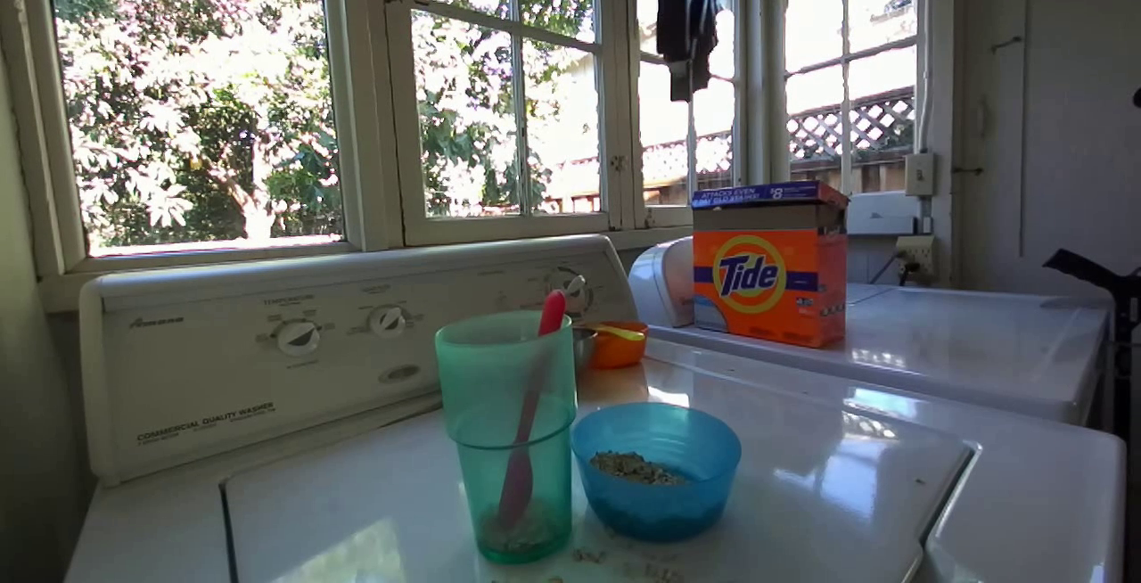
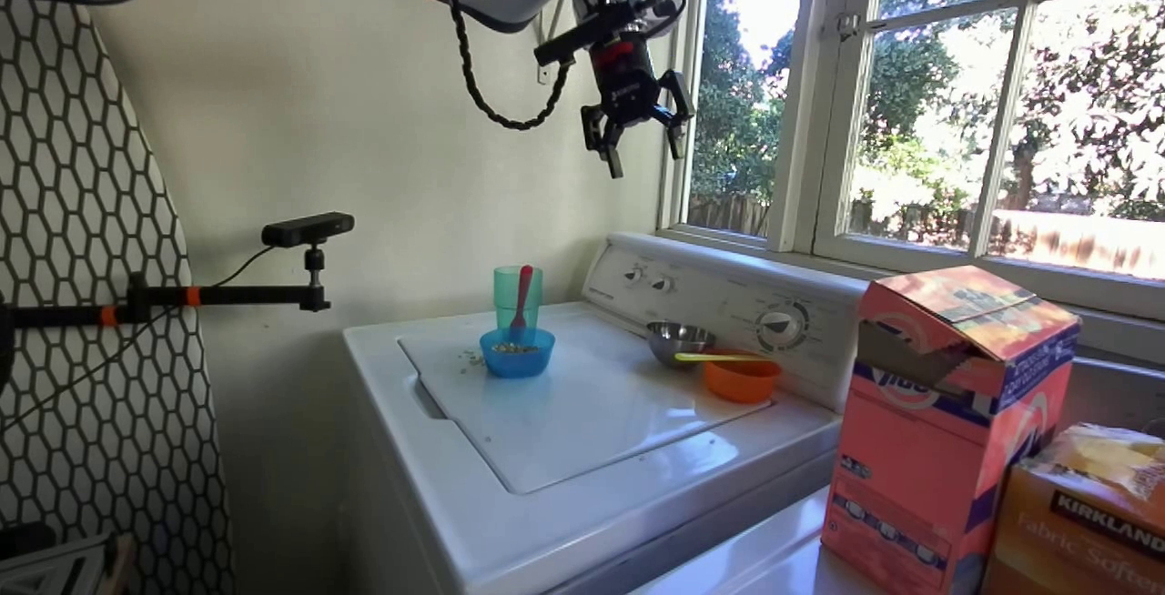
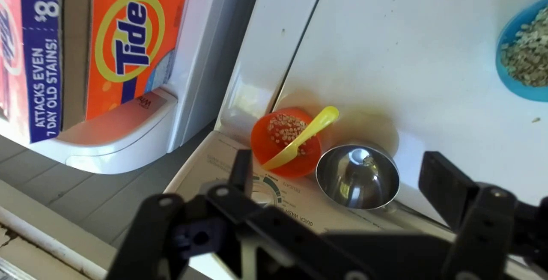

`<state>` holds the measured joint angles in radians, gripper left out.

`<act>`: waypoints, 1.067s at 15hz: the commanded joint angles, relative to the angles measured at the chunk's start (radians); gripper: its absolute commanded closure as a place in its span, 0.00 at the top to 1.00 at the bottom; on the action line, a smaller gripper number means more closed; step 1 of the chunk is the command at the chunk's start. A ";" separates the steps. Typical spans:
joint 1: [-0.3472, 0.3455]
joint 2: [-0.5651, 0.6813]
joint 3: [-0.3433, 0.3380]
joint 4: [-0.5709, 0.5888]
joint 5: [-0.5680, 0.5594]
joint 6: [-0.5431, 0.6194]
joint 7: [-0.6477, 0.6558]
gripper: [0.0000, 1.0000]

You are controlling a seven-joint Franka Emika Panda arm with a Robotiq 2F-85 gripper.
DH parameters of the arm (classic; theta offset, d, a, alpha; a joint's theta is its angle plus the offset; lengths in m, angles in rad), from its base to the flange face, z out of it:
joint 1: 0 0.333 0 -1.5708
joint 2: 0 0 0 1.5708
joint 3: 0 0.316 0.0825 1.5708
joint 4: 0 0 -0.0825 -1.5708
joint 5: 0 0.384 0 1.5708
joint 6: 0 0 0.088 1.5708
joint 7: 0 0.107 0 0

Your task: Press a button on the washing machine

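From where I stand, the washer (image 2: 592, 499) backs onto the windows (image 2: 928, 104), its panel (image 2: 719, 295) and three knobs (image 2: 780, 328) along that edge. Taking clock hours as I see them in an exterior view, the claw (image 2: 646, 156) hangs near 12 o'clock from the middle of the lid (image 2: 582, 404), high up and released, fingers (image 2: 614, 164) spread wide apart. At 10 o'clock on the lid sits the blue bowl (image 2: 519, 365), with flakes (image 2: 515, 348) in it (a few loose ones lie at its 9 o'clock, plain to see on the white). The green cup (image 2: 506, 297) stands upright at the bowl's 12, a red spoon (image 2: 522, 290) slanting inside. Over at 3 o'clock from the lid's middle, close to the panel, is the orange bowl (image 2: 739, 383), a yellow spoon (image 2: 719, 357) resting across it. The steel bowl (image 2: 669, 347) is just beside it, at its 10 o'clock. Between 3 and 4 o'clock from the orange bowl, the Tide box (image 2: 928, 449) stands on the next machine (image 2: 746, 563), with the softener box (image 2: 1083, 531) just beside it. A black camera (image 2: 305, 230) sits on a bar (image 2: 246, 295) at 10 o'clock from the blue bowl.
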<state>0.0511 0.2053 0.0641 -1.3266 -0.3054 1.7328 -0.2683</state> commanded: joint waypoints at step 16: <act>0.067 0.470 -0.017 0.442 -0.008 -0.044 0.109 1.00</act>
<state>0.1145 0.5768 0.0459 -0.9966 -0.3179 1.6945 -0.1473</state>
